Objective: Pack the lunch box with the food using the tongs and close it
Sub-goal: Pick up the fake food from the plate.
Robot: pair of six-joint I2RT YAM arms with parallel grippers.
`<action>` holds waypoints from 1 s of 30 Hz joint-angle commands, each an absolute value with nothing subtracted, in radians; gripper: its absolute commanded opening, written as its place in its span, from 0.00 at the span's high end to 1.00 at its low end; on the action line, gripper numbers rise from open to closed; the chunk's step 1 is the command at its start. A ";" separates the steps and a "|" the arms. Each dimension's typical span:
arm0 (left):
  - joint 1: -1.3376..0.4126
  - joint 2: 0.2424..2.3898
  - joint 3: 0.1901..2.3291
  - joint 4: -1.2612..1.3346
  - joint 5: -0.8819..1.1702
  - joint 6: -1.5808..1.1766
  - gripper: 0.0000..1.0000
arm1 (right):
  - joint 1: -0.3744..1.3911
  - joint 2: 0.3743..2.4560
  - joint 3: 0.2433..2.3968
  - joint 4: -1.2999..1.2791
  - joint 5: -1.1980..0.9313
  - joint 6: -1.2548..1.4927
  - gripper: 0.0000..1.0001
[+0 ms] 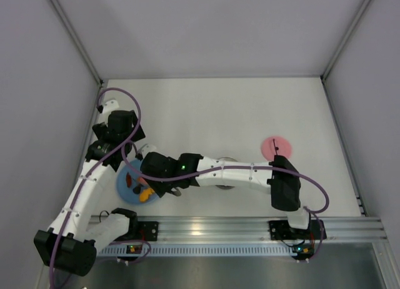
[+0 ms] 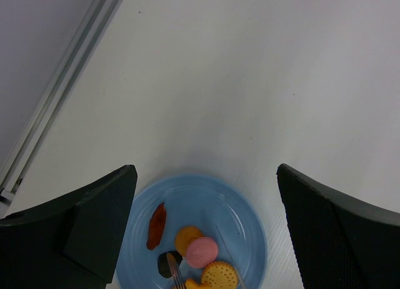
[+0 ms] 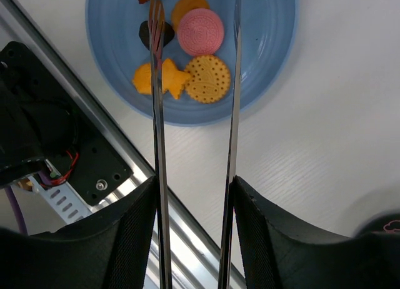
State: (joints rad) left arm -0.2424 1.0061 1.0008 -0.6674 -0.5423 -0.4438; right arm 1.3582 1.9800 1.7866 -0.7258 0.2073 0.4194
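Note:
The food lies on a blue plate (image 3: 269,64): a pink piece (image 3: 200,31), a yellow biscuit round (image 3: 207,79), an orange slice (image 3: 189,6), orange shapes (image 3: 159,78) and dark bits (image 3: 147,34). My right gripper (image 3: 194,182) is shut on the tongs (image 3: 156,107). Their two thin arms stand spread over the plate, the left tip above a dark bit. Beyond the plate's far side hangs my left gripper (image 2: 204,170), open and holding nothing. The steel lunch box (image 1: 225,186) sits mostly hidden under the right arm. Its pink lid (image 1: 275,147) lies flat to the right.
The aluminium rail (image 1: 237,229) with both arm bases runs along the near table edge, close to the plate (image 1: 128,187). Grey walls (image 1: 50,82) enclose the table at left, back and right. The right arm (image 1: 231,173) stretches across the front middle.

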 commanded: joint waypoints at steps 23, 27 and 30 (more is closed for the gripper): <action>-0.230 1.012 1.040 -0.663 -0.538 -0.445 0.01 | 1.350 2.057 1.836 -0.680 0.195 0.411 0.59; -0.229 1.012 1.040 -0.666 -0.538 -0.446 0.01 | 1.350 2.049 1.822 -0.684 0.195 0.414 0.60; -0.229 1.012 1.040 -0.666 -0.535 -0.445 0.01 | 1.350 2.025 1.792 -0.675 0.199 0.416 0.60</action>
State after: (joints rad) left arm -0.2287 1.0111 1.0008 -0.6819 -0.5381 -0.4438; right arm 1.3518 2.0331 1.8065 -0.7193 0.2077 0.4370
